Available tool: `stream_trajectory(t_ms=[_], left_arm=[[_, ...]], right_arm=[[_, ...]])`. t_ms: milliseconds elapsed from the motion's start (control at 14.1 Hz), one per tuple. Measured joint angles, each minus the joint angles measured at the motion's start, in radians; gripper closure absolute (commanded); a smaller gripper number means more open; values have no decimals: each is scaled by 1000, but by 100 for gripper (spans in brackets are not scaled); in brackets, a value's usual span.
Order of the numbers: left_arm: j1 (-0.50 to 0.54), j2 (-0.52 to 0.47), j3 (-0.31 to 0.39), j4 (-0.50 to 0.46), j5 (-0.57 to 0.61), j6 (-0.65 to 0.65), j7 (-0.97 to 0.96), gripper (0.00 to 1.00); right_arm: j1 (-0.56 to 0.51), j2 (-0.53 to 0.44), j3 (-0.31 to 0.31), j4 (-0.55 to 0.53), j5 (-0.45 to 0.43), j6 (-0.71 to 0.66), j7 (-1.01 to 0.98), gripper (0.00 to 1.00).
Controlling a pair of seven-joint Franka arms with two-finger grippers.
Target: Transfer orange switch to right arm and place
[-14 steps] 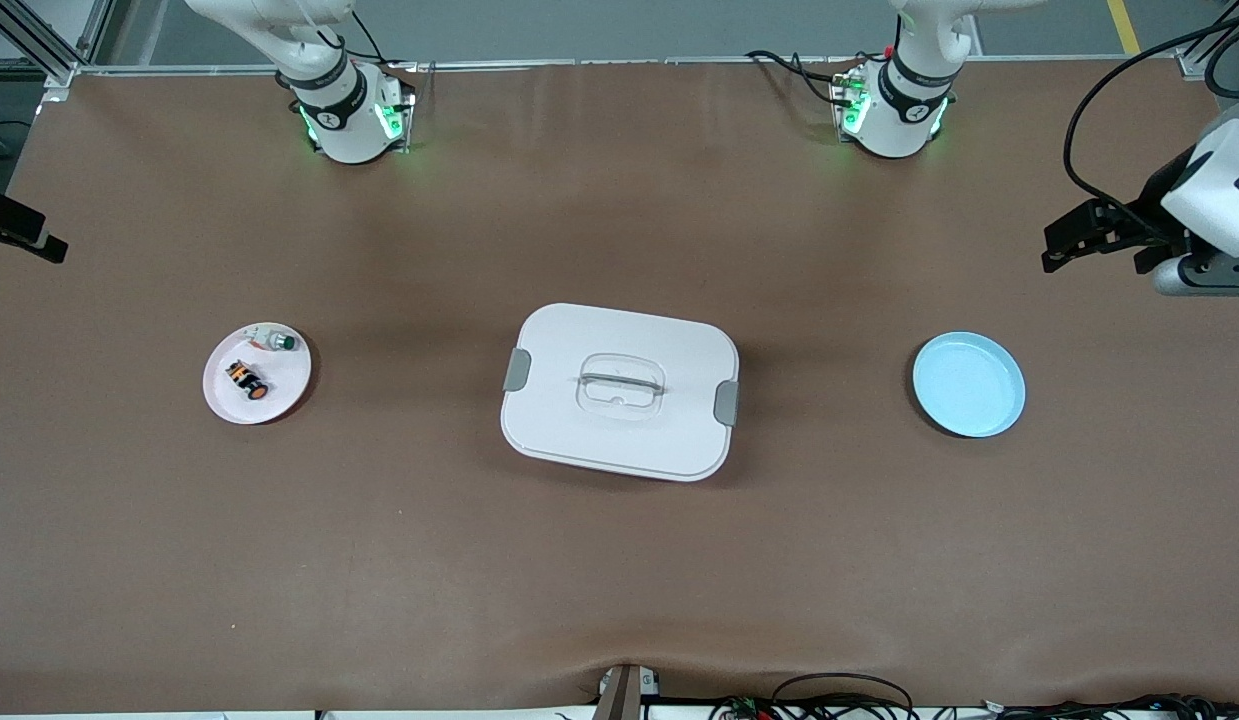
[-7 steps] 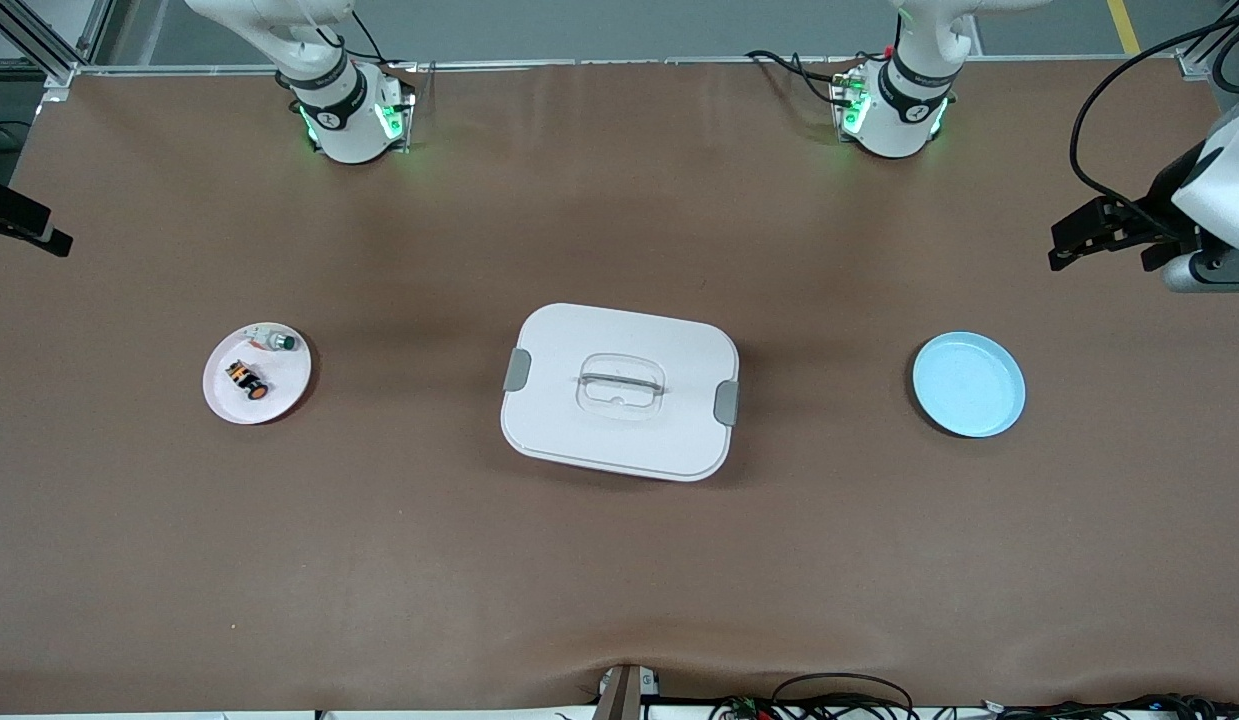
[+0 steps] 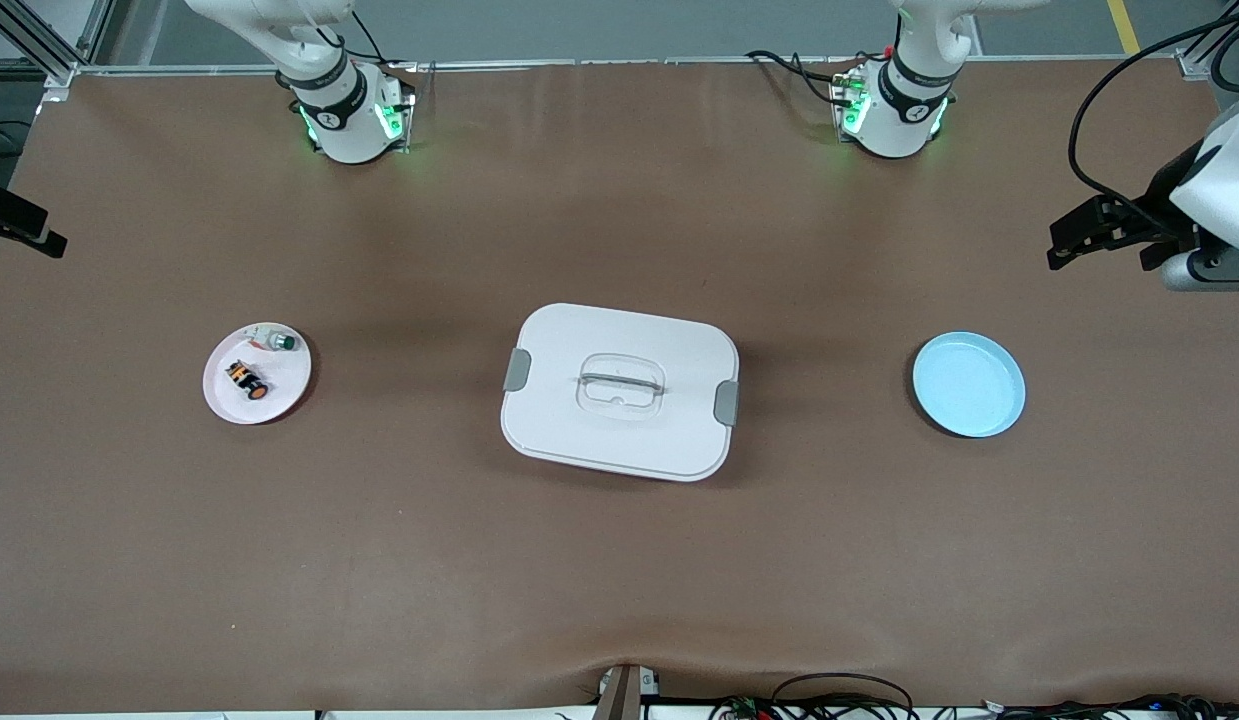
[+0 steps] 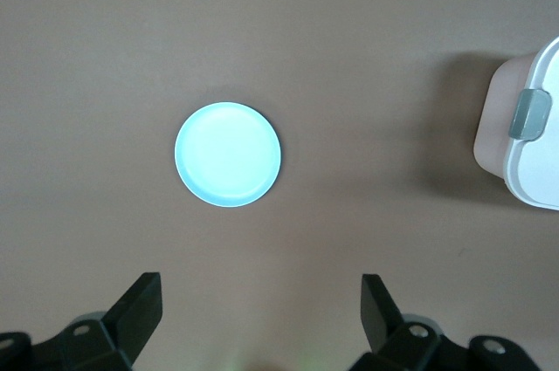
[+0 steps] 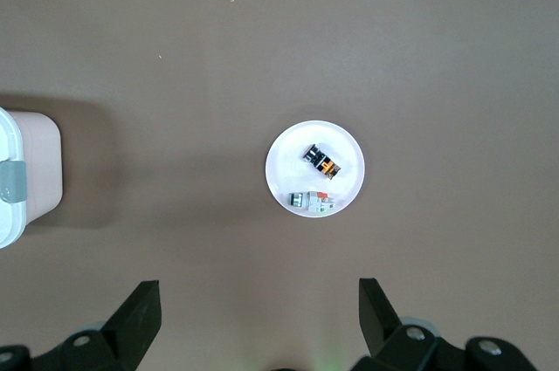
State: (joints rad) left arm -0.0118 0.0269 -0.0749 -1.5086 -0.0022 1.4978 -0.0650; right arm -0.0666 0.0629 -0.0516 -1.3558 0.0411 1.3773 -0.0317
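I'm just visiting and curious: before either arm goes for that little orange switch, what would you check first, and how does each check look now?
1. Orange switch on the pink plate, uncovered: ok.
2. Green-capped switch lies apart from it: ok.
3. Right gripper open, high over the pink plate: ok.
4. Left gripper open, over the table by the blue plate: ok.
5. Blue plate bare: ok.
6. White box lid latched: cannot tell.

- This is a robotics lab, not a home or a shop.
- Two white arm bases, lit green, are bolted along one edge of a wide counter under a plain brown mat.
- Aluminium framing stands at one corner.
- Loose black cables trail along the counter edge nearest the front camera.
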Motion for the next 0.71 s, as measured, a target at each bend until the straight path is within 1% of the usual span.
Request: stream_trajectory(t_ms=[712], left_arm=[[0, -1, 2, 3, -3, 1, 0, 0]], right_arm=[[-1, 0, -5, 0, -2, 13, 0, 0]])
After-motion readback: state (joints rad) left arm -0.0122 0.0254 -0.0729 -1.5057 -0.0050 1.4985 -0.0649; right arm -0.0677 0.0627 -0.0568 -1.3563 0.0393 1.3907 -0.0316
